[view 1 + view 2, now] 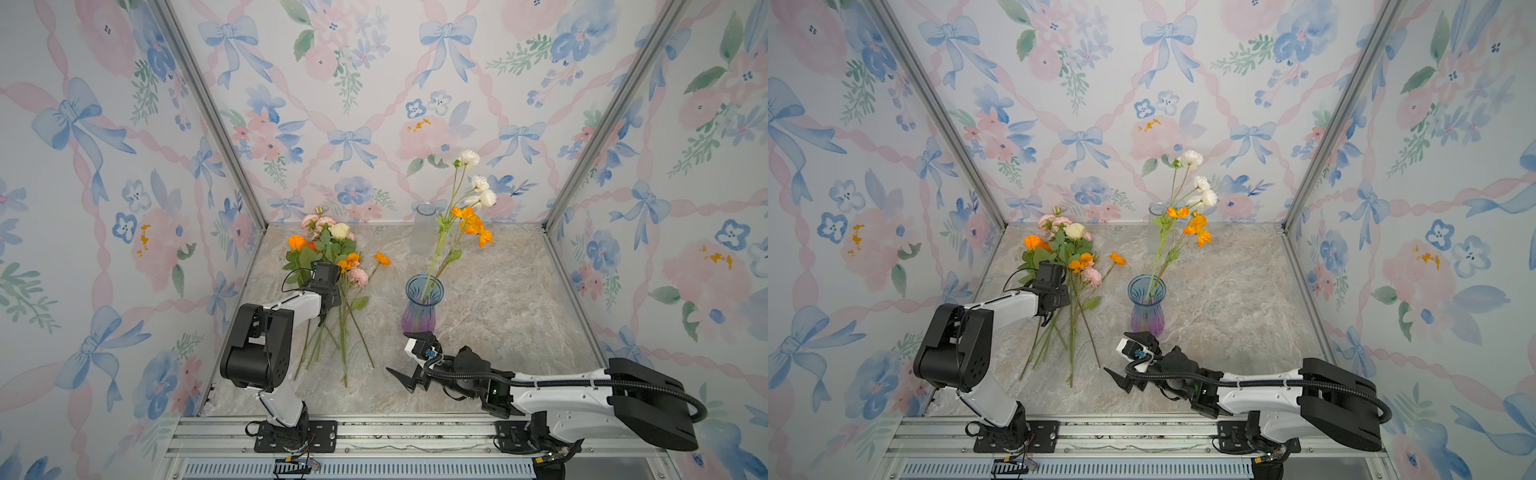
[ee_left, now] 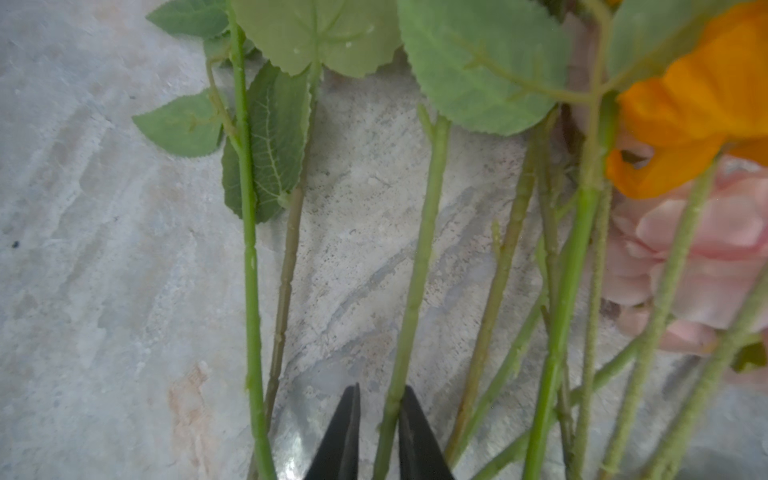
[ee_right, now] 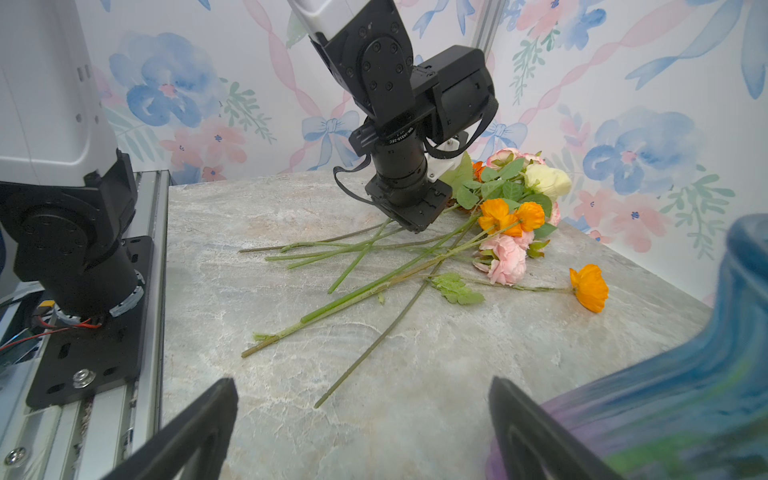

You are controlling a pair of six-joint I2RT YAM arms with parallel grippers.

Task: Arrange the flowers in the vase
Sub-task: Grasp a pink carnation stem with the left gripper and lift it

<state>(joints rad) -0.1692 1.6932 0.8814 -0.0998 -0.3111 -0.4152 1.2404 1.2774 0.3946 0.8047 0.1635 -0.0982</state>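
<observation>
Currently the left gripper (image 2: 380, 386) sits low over the loose pile of green-stemmed artificial flowers (image 1: 332, 257). The pile lies flat on the grey marble-patterned tabletop (image 1: 498, 316), near the blue-and-purple ribbed glass vase (image 1: 420, 305), on the left arm's side of it.

Its black fingers (image 2: 345, 436) are drawn narrow about one smooth green stem (image 2: 419, 249). One finger touches it and a sliver of tabletop shows by the other, so the pinch is not yet made.

The stem's long axis runs straight ahead of the jaws, crosswise to their closing line. Its cut end is nearer the arm bases than the vase foot; its leafy end is farther back than the vase mouth.

White and orange sprays (image 1: 473, 226) already stand in the vase.

The right gripper (image 3: 361, 382), spread wide and empty, hovers just beside the vase foot. The left arm is nearer the pile.
</observation>
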